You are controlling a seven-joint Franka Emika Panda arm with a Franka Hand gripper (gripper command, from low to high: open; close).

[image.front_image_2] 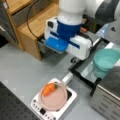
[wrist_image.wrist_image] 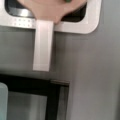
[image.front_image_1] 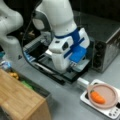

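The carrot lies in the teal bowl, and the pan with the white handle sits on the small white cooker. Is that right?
Not quite. The carrot lies in the pink pan, as both front views show; the teal bowl holds no carrot. The rest stands: the pan with its white handle sits on the white cooker.

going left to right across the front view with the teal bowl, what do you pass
In a front view: wooden cabinet → carrot → pink pan on the white cooktop → teal bowl. The arm's blue-and-white wrist hangs above the middle; the gripper itself shows too.
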